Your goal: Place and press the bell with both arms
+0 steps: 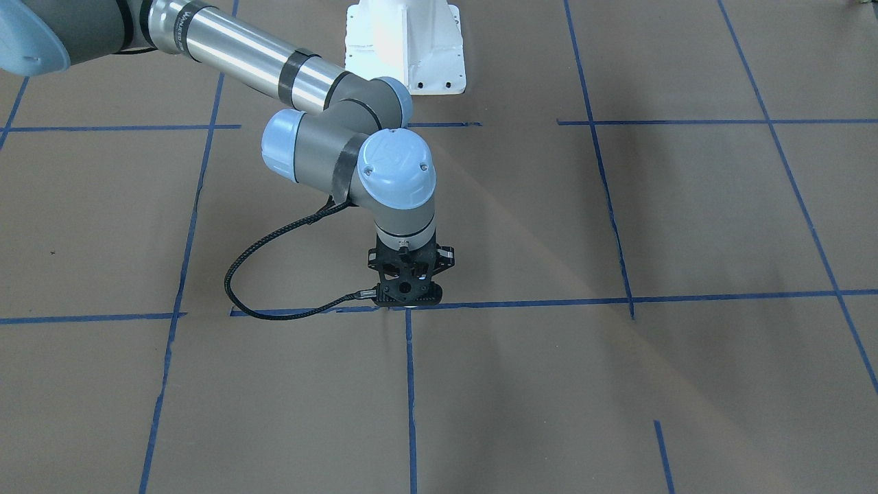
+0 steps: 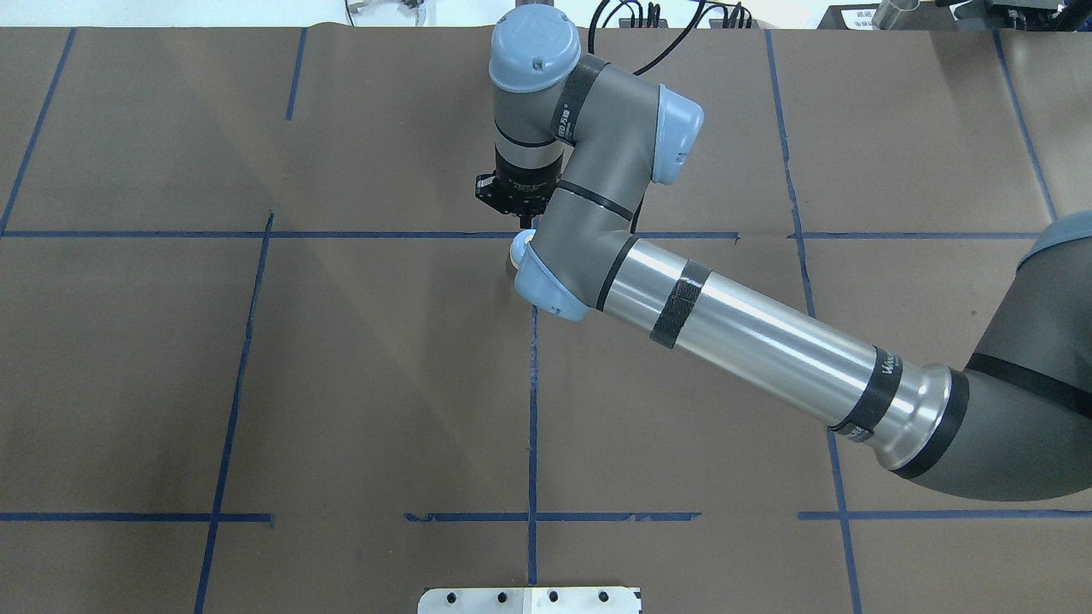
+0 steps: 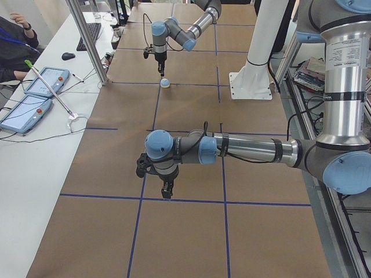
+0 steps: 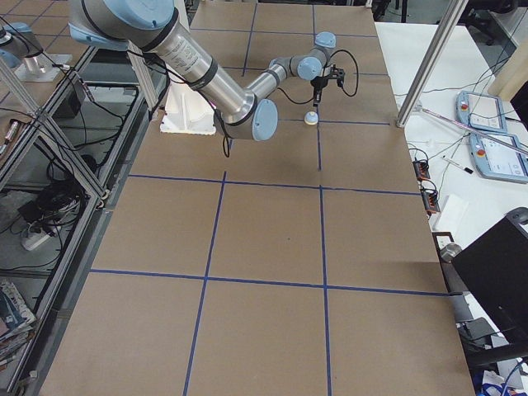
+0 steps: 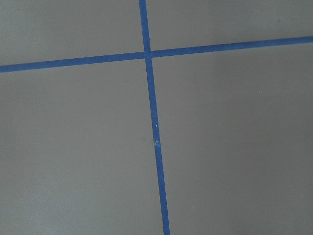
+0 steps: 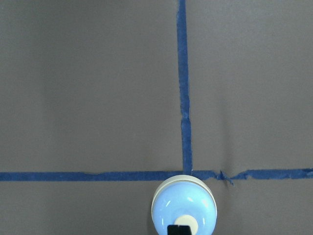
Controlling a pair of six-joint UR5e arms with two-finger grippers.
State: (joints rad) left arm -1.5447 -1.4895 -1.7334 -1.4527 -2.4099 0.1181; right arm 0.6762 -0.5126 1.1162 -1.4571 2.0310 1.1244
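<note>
small light-blue dome bell (image 6: 183, 205) looks light, rigid, slick, so i'd hold its cream base ring (image 6: 182, 178), my right end effector (image 6: 179, 229) pinched closed over the cream button (image 6: 186, 220).

We see the bell (image 6: 184, 205), a small light-blue dome with a cream base ring and a cream button. It stands upright directly under the right gripper (image 6: 179, 229), whose fingers are together at the button. The left gripper (image 3: 167, 188) hangs well apart from it.
</note>
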